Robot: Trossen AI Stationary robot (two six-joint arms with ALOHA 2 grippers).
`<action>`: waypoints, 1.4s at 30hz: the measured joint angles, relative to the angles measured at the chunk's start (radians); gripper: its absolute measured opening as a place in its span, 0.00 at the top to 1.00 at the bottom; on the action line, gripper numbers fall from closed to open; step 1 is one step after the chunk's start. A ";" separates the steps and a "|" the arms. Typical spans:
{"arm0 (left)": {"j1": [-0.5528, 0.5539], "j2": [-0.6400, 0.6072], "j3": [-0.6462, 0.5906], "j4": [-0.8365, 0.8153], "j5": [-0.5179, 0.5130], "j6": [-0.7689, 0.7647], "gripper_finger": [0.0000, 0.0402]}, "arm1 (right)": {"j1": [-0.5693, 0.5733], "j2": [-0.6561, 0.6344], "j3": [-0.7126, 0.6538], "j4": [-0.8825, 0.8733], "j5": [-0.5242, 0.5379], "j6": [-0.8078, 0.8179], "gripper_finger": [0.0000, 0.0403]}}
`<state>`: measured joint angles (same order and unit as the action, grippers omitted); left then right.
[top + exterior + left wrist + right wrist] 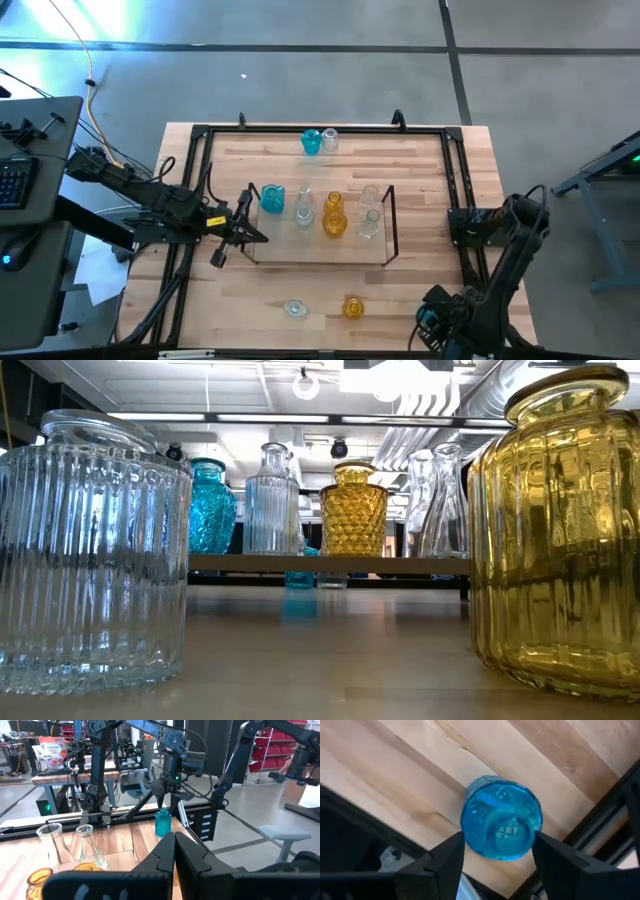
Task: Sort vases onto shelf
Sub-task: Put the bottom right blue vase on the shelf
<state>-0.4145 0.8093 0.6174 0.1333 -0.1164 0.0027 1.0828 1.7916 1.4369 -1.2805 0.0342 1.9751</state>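
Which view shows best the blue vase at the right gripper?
The right wrist view: it looks straight down into the blue vase, between the right gripper's open fingers. The left wrist view shows it from the side, farther off. In the high view the right arm hides it; the low view is unclear.

Shelf (pixel 388 215) at table (pixel 420 290) centre, six vases on it. Two vases (pixel 318 141) behind shelf near far table edge. Two vases (pixel 322 308) before shelf near front edge. Left end effector (pixel 243 222) at shelf's left end. Right end effector (pixel 497 857) straddling vase (pixel 501 817) standing on table.
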 joint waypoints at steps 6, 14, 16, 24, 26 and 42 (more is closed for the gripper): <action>0.000 0.000 0.000 0.000 -0.003 -0.002 1.00 | 0.000 -0.007 -0.065 0.046 -0.031 0.018 0.49; 0.000 0.000 0.000 -0.001 -0.003 -0.010 1.00 | 0.000 -0.006 -0.071 0.041 0.029 -0.021 0.67; 0.000 0.000 0.000 -0.001 -0.003 -0.011 1.00 | -0.003 -0.005 -0.072 0.040 0.034 -0.031 0.72; -0.005 0.000 0.000 -0.001 -0.004 -0.018 1.00 | -0.026 -0.014 -0.074 0.036 0.064 -0.106 0.77; -0.012 0.000 0.000 -0.001 -0.004 -0.018 1.00 | -0.032 -0.027 -0.078 0.037 0.085 -0.120 0.76; -0.104 0.000 0.000 -0.006 -0.092 -0.008 1.00 | -0.204 -0.049 0.088 0.032 0.184 -0.559 0.76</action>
<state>-0.5187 0.8093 0.6174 0.1276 -0.2085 -0.0054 0.8786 1.7423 1.5249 -1.2480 0.2183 1.4163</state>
